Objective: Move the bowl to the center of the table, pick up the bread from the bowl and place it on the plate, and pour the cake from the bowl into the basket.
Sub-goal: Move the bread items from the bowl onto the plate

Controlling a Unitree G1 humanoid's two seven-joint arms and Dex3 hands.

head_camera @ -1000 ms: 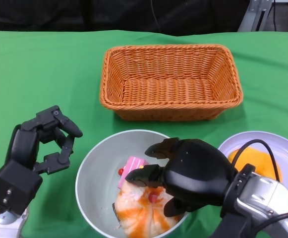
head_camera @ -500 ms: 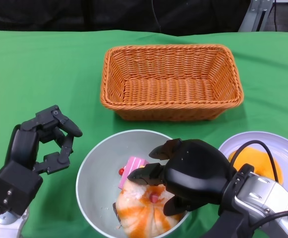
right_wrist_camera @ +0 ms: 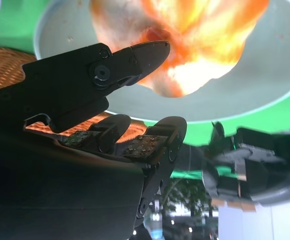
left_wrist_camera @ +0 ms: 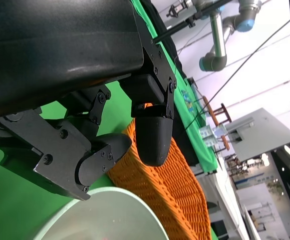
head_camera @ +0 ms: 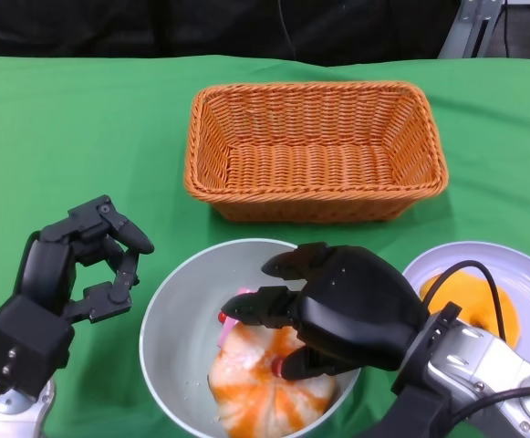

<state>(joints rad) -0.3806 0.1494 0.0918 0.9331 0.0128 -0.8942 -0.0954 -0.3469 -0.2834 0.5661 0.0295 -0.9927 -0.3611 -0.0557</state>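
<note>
A grey-white bowl [head_camera: 175,315] stands at the near middle of the green table. In it lie an orange-and-white bread [head_camera: 263,388] and a pink cake [head_camera: 229,330], the cake partly hidden by my fingers. My right hand [head_camera: 337,310] hovers over the bowl with its fingers spread above the bread and nothing gripped. In the right wrist view one fingertip [right_wrist_camera: 152,51] is close to the bread [right_wrist_camera: 194,35]; the others stay apart from it. My left hand [head_camera: 82,265] waits just left of the bowl, fingers curled and empty. A white plate [head_camera: 524,266] sits at the near right.
An empty orange wicker basket [head_camera: 315,151] stands behind the bowl, at the table's centre back. An orange item [head_camera: 504,312] lies on the plate, crossed by my right arm's cable. The left wrist view shows the basket [left_wrist_camera: 164,195] and the bowl rim [left_wrist_camera: 102,210] close together.
My right hand has shifted slightly up and left over the bowl, its fingers now stretching across the cake. The bread, bowl and left hand have stayed put.
</note>
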